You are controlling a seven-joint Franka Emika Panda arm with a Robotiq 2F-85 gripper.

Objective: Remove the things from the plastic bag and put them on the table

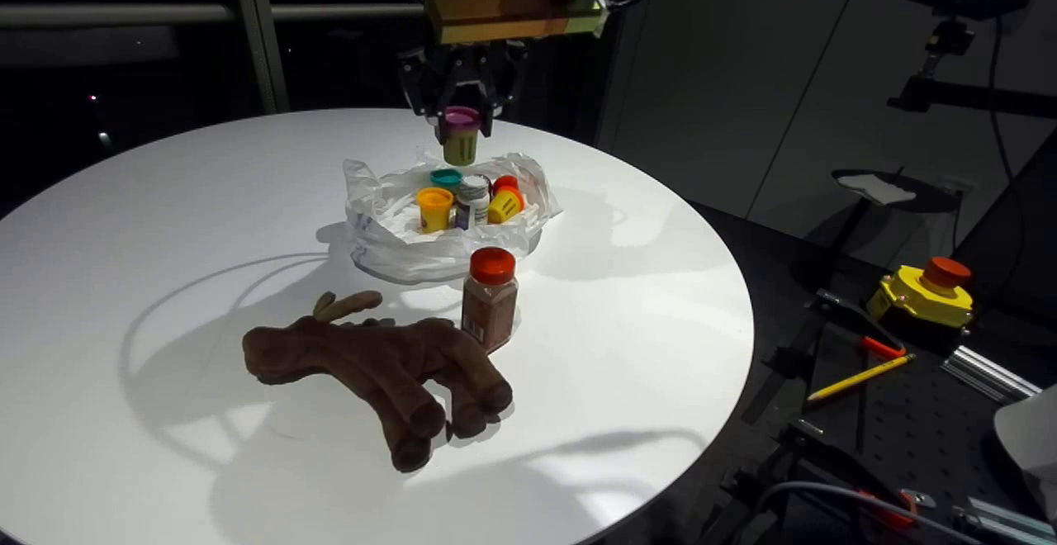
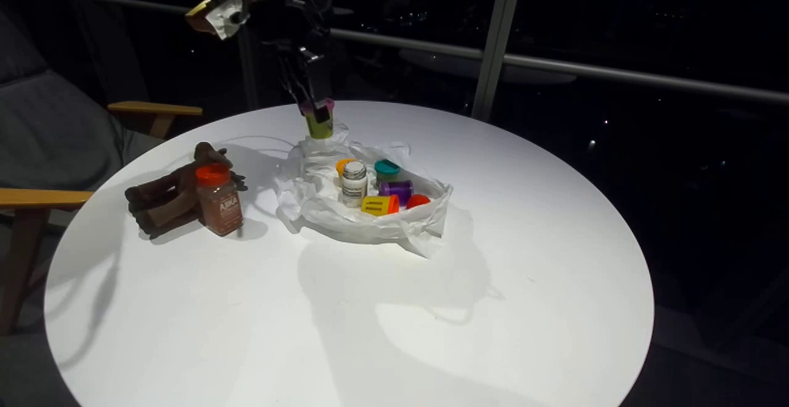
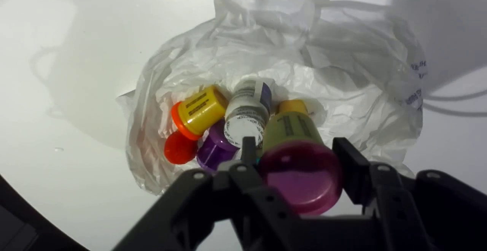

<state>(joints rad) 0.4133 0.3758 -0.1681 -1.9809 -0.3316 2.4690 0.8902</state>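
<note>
Brown and long-limbed, a plush animal (image 1: 372, 355) lies on the round white table (image 1: 636, 322) in an exterior view, a red-capped spice jar (image 1: 489, 311) upright just beside it; the gripper (image 1: 464, 126) is clamped on a magenta-lidded green tub (image 1: 460, 149), held higher than the crinkled plastic bag (image 1: 413, 260); in an exterior view, the bag holds an upright white bottle (image 2: 354, 189), an orange tub (image 2: 343, 165), a teal-lidded tub (image 2: 387, 168), a purple tub (image 2: 396, 191) and a tipped yellow tub (image 2: 376, 205); in the wrist view, black fingers (image 3: 352, 167) flank the magenta lid (image 3: 300, 178), and a round red item (image 3: 180, 148) rests inside the bag.
</note>
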